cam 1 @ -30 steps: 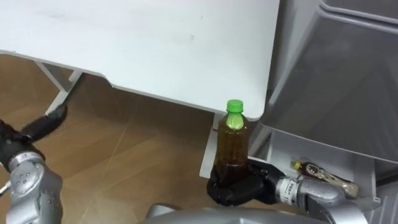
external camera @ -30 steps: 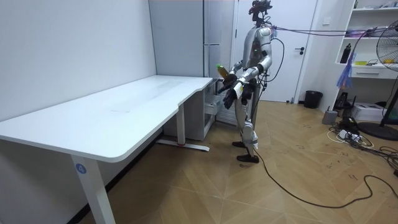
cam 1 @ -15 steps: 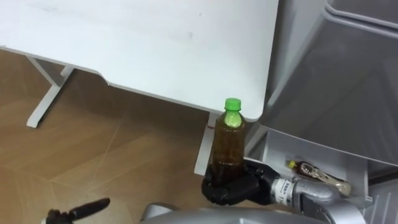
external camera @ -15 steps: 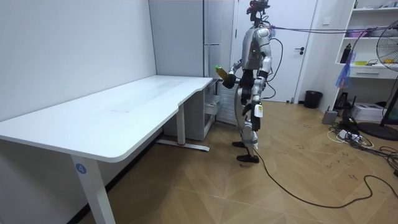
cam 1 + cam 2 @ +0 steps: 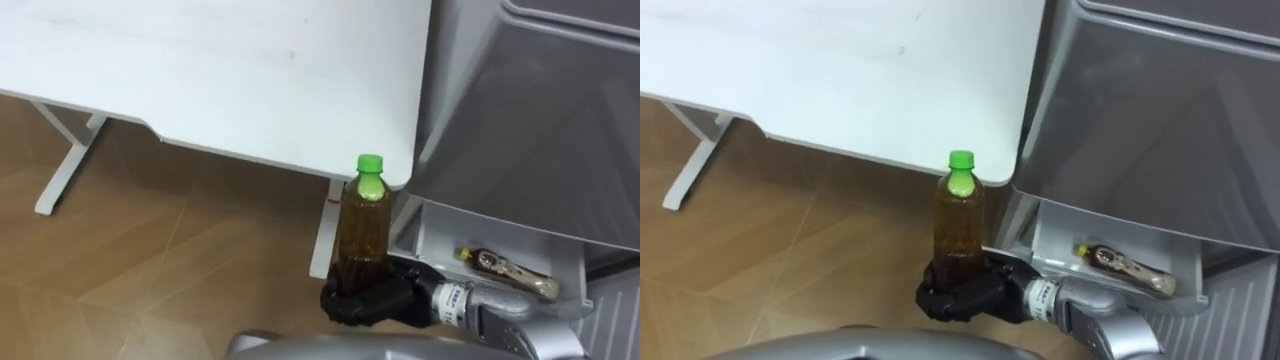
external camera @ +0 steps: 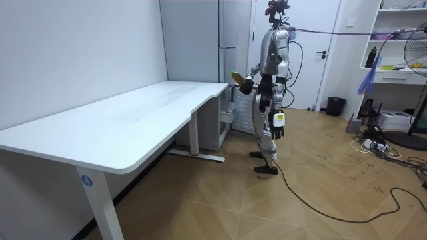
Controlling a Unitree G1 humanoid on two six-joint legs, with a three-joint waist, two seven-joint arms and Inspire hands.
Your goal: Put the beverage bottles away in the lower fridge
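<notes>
Left eye view: one amber bottle [image 5: 362, 225] with a green cap stands upright in the right hand [image 5: 365, 300], whose dark fingers are wrapped round its base, near the corner of the one white desk [image 5: 200, 70]; to the right is the one grey fridge [image 5: 540, 120], its lower drawer [image 5: 437, 232] open, with one second small bottle [image 5: 500, 272] lying flat inside; right eye view: the same two bottles and the same grasp; room view: the robot stands upright on the wood floor [image 6: 267, 207] at the desk's far end, just before the fridge, the held bottle out in front of it; here the left hand [image 6: 277, 127] appears as well, hanging by the thigh, too small to tell whether open or closed; one dark bin [image 6: 335, 106] stands far right.
</notes>
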